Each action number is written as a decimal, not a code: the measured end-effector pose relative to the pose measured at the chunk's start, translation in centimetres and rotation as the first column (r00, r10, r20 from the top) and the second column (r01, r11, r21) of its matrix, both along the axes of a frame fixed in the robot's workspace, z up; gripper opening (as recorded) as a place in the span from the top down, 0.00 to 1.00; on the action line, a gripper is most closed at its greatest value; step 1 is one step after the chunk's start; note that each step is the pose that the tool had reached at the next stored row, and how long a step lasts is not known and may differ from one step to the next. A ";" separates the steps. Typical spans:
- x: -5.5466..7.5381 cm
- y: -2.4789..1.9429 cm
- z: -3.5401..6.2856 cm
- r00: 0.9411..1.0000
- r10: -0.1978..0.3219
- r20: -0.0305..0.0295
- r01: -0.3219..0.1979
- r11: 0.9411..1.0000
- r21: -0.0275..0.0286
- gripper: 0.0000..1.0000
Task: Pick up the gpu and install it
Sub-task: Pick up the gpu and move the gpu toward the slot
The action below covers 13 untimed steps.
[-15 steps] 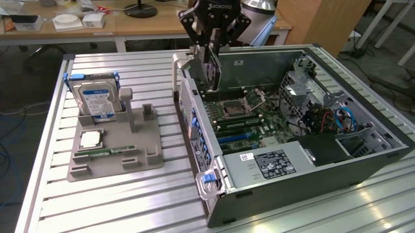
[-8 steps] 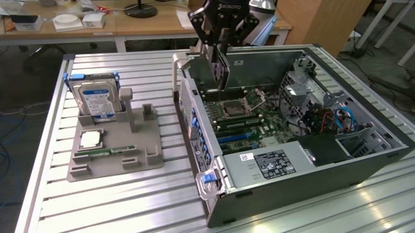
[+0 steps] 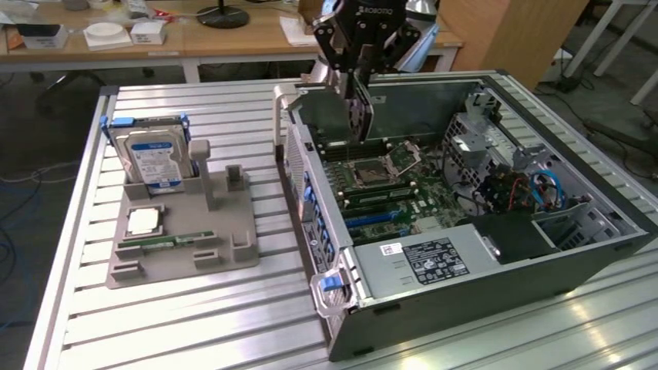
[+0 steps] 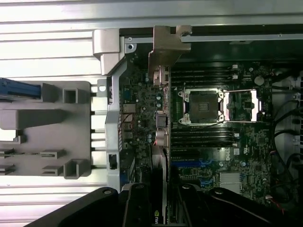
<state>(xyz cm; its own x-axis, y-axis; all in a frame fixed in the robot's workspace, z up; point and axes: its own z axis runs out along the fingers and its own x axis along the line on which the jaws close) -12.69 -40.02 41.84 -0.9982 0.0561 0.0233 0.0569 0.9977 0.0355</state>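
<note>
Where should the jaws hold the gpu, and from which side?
By its upper long edge, from above, pinching the two flat faces, as the gripper does now. The thin gpu hangs on edge, so this leaves its lower edge free over the open case.

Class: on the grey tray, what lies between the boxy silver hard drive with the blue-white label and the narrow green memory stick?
A square silver processor chip lies there, flat on the grey plastic tray; the exterior view shows it.
</note>
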 end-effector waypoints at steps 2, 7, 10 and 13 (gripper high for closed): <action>0.3 0.00 -0.01 1.000 0.004 -0.001 -0.004 1.000 0.000 0.74; 0.7 0.00 -0.01 0.999 0.032 -0.003 -0.032 0.999 0.000 0.74; 1.2 0.00 0.00 0.999 0.046 -0.004 -0.046 0.999 0.000 0.74; 2.0 0.00 -0.01 0.999 0.052 -0.005 -0.052 0.999 0.000 0.74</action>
<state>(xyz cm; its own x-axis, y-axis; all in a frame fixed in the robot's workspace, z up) -10.66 -40.02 41.83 -0.9996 0.0040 0.0284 0.0050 0.9994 0.0354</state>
